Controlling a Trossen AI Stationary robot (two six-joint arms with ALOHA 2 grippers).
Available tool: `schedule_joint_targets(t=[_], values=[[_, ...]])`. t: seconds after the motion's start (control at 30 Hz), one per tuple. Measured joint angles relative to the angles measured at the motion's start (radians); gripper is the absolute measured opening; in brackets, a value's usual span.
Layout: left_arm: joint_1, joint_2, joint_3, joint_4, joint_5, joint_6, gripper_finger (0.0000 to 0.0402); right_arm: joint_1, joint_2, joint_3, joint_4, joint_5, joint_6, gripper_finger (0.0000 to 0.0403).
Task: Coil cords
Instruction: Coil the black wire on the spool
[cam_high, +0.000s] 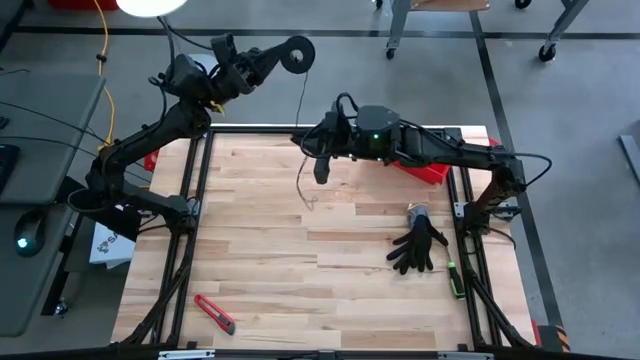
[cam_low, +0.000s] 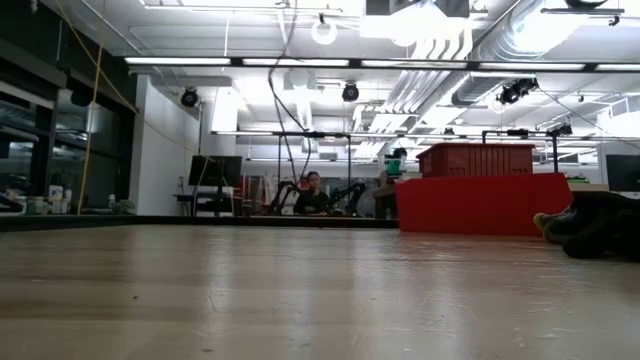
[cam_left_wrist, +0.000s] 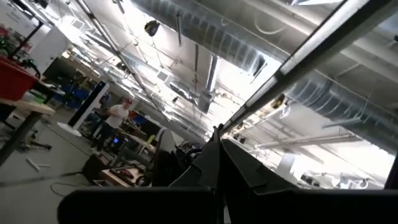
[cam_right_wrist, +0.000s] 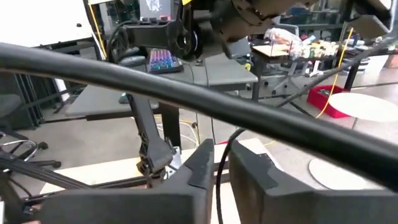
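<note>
My left gripper (cam_high: 280, 56) is raised past the table's far edge, shut on the small round black spool (cam_high: 297, 52). The thin dark cord (cam_high: 304, 100) runs from the spool toward the table's near side, to my right gripper (cam_high: 322, 170). My right gripper hovers over the table's far middle, shut on the cord. Below it the cord's free end (cam_high: 303, 195) hangs slack above the wood. In the low view the cord (cam_low: 277, 95) hangs down from above. The left wrist view looks up at the ceiling past the shut fingers (cam_left_wrist: 217, 171); the spool does not show plainly there. My left gripper holds the spool at its rim (cam_high: 288, 55), reaching it tilted upward from the table's left. The spool is lifted high, clear of the table, and the cord hangs from it. The fingers hide the exact place of contact. My right gripper pinches the cord (cam_right_wrist: 220, 163) between its two fingers (cam_right_wrist: 200, 169), somewhere along its middle length. The fingers point toward the table's left, nearly level. The cord rises from them toward the spool, and its free end hangs slack below.
A black glove (cam_high: 418, 245) and a green tool (cam_high: 455, 278) lie at the table's right. A red bin (cam_high: 428, 170) stands at the far right, behind my right arm. A red utility knife (cam_high: 214, 313) lies near the front left. Bare wood (cam_high: 320, 270) spans the middle.
</note>
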Motion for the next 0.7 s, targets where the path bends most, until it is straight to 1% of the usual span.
schedule_joint_targets(t=[0.1, 0.2, 0.27, 0.5, 0.7], values=[[0.0, 0.0, 0.0, -0.001, 0.015, 0.017, 0.0001, -0.007, 0.0, 0.0, -0.001, 0.018, 0.0, 0.007], [0.008, -0.001, 0.0, -0.002, 0.07, 0.075, 0.0001, -0.018, 0.0, 0.0, -0.021, 0.026, 0.009, 0.0093], [0.009, -0.004, 0.0, -0.01, 0.094, 0.103, 0.0001, -0.024, 0.0, 0.0, -0.039, 0.032, 0.042, 0.0103], [0.008, -0.02, -0.007, -0.014, 0.187, 0.173, 0.0001, -0.028, 0.0, 0.0, -0.073, 0.058, 0.038, 0.0108], [0.015, -0.077, -0.07, -0.027, 0.186, 0.198, 0.0001, -0.027, 0.0, 0.0, -0.078, 0.059, 0.04, 0.0108]])
